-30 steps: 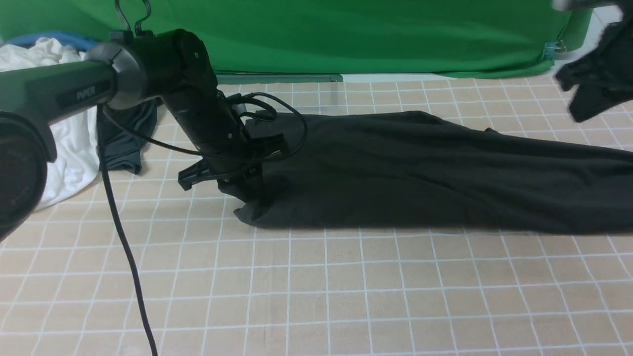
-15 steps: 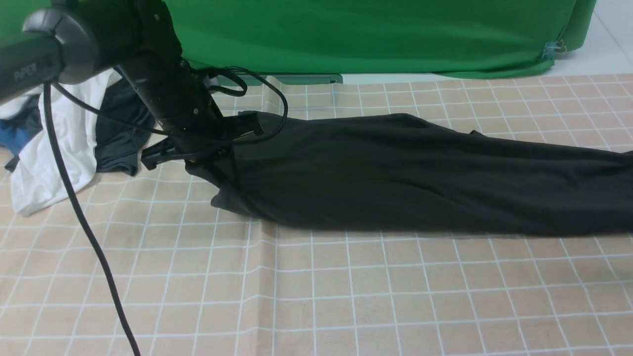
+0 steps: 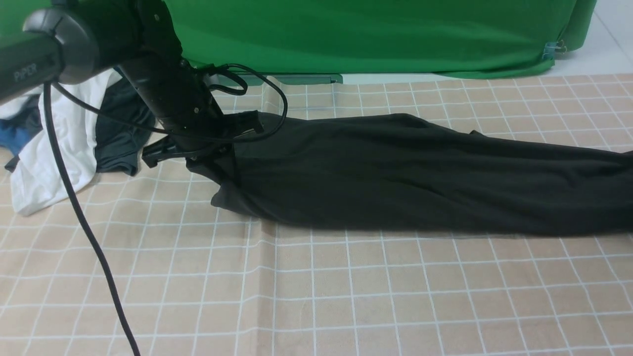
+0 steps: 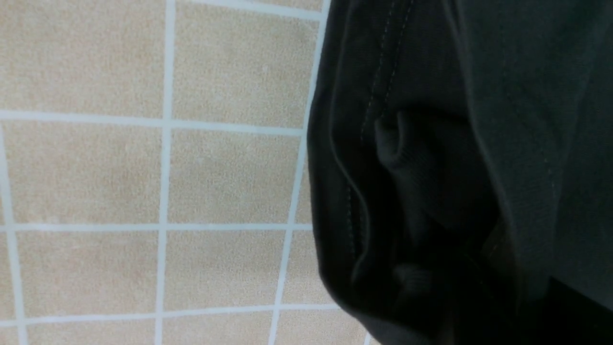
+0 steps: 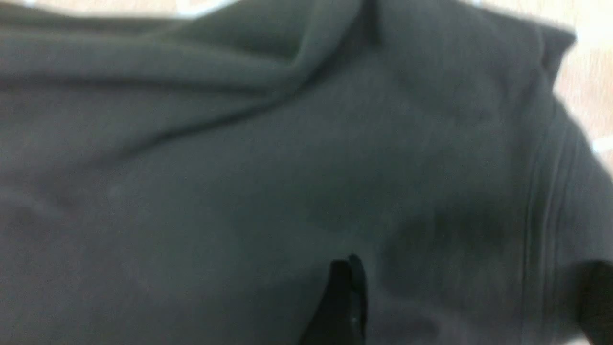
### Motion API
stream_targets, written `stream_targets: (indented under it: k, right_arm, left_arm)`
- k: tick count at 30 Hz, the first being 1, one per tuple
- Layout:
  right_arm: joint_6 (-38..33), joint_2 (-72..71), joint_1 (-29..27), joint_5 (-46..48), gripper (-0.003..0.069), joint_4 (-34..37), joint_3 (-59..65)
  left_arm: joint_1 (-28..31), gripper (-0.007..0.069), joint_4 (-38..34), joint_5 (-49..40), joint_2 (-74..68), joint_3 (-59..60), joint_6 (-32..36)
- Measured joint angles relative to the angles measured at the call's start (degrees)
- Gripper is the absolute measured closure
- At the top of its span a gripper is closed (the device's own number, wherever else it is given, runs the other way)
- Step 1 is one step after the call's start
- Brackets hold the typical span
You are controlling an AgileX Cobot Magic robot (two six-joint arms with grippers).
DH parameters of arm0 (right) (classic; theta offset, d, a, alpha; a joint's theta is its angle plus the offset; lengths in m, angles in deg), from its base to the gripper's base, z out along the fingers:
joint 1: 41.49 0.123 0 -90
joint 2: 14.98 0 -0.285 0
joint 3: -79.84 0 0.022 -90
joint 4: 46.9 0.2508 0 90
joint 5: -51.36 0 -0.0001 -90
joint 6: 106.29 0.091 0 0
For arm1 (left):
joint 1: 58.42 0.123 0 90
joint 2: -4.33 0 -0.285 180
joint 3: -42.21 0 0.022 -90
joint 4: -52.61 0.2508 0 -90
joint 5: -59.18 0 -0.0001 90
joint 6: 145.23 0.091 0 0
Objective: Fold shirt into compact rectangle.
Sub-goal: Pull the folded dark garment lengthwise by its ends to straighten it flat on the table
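Word "PIPER", pale grey capitals, printed on black casing of left arm (image 3: 29, 66), seen in front view at upper left. Lettering runs lengthwise along arm link, tilted slightly upward toward rounded grey joint. Letters small and dim against dark surface, still legible. Sole readable text across all three views.

Green backdrop (image 3: 376, 34) behind a checked cloth (image 3: 346, 296).
The backdrop hung across the back in soft folds; the tan cloth, gridded in white, lay slightly creased under even light.
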Motion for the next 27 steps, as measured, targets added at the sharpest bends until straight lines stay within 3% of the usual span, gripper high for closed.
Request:
stream_targets:
  k: [15,20,24,25,26,27]
  right_arm:
    - [1.53,5.52,0.0,-0.59,0.003,-2.77,-2.0]
    - [1.35,5.79,0.0,-0.69,0.0069,-2.66,-2.17]
    - [0.84,5.96,0.0,-1.76,0.0236,-1.99,-2.17]
    - [0.41,5.96,0.0,-1.76,0.0354,-0.53,-2.17]
    - [-0.45,5.96,0.0,-1.65,0.0387,0.19,-2.17]
    - [-1.45,5.96,0.0,-1.33,0.0475,1.64,-2.17]
  left_arm:
    - [0.0,0.0606,-0.1,-0.06,0.0,0.0,0.98]
    - [0.0,0.0606,-0.1,-0.01,0.0,0.0,0.98]
    - [0.0,0.0606,-0.1,-0.01,0.0,0.0,1.02]
    - [0.0,0.0606,-0.1,0.3,0.0,0.0,1.02]
    - [0.0,0.0606,-0.1,0.65,0.0,0.0,1.02]
    - [0.0,0.0606,-0.1,1.4,0.0,0.0,1.02]
